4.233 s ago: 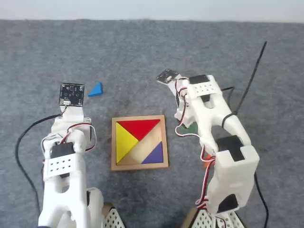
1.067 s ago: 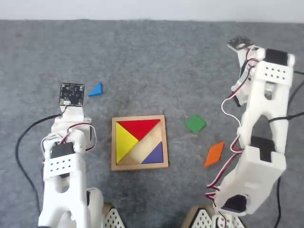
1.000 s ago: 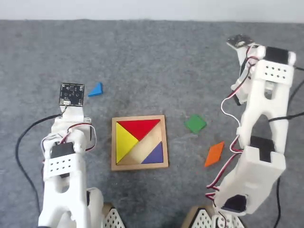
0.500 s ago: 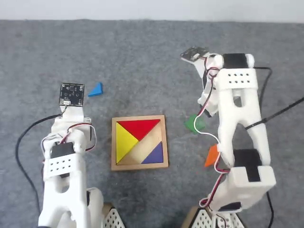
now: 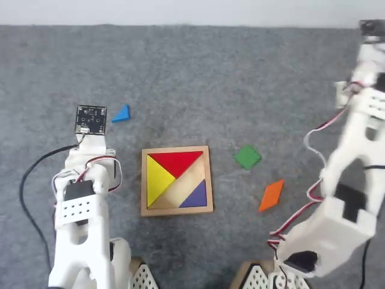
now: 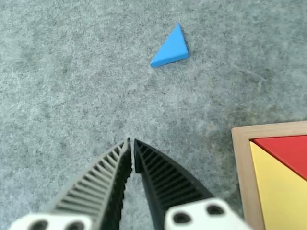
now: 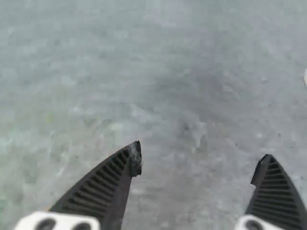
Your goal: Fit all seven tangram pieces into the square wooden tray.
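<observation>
High view: square wooden tray (image 5: 177, 210) at mid-mat, with red triangle (image 5: 175, 163), yellow triangle (image 5: 157, 179) and purple triangle (image 5: 196, 197) seated. Green square (image 5: 247, 157) and orange parallelogram (image 5: 271, 195) loose on its right-arm side, blue triangle (image 6: 170, 47) apart near the left arm. Left gripper (image 6: 132, 142) pinched shut on nothing, short of the blue triangle; right gripper (image 7: 201, 163) spread wide, empty, over bare grey mat (image 5: 198, 78). Likely trouble: thin flat pieces slipping or skidding under a pinch; jamming in the remaining gap if turned wrong.
</observation>
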Robot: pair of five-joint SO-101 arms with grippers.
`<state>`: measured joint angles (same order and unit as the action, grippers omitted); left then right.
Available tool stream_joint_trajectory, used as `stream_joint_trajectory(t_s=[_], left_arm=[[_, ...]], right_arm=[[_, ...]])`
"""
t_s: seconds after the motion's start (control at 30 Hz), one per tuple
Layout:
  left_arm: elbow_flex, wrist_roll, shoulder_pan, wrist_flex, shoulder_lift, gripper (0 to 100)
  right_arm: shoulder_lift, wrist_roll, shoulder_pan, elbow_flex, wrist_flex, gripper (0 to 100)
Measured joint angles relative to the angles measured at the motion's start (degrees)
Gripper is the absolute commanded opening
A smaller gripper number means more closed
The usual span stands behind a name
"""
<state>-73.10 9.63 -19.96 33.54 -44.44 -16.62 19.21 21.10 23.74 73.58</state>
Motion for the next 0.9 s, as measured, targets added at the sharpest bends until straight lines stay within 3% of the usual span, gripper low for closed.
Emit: stream_joint_trajectory(t_s=[0.17, 0.47, 0.67, 0.9], left_arm=[[0.0, 0.0, 0.0, 0.0, 0.0, 1], [0.0, 0.0, 0.0, 0.0, 0.0, 1], [0.0, 0.0, 0.0, 0.0, 0.0, 1], [0.0, 0.0, 0.0, 0.0, 0.0, 1]], right_arm=[[-6.15, 3.52, -2.81, 1.49, 5.01, 28.1], [-22.86, 21.19, -20.84, 1.49, 14.24, 28.1], [-23.12, 21.98, -28.4, 1.58, 19.6, 28.1], [-14.24, 21.98, -29.54, 1.58, 24.44, 27.9]])
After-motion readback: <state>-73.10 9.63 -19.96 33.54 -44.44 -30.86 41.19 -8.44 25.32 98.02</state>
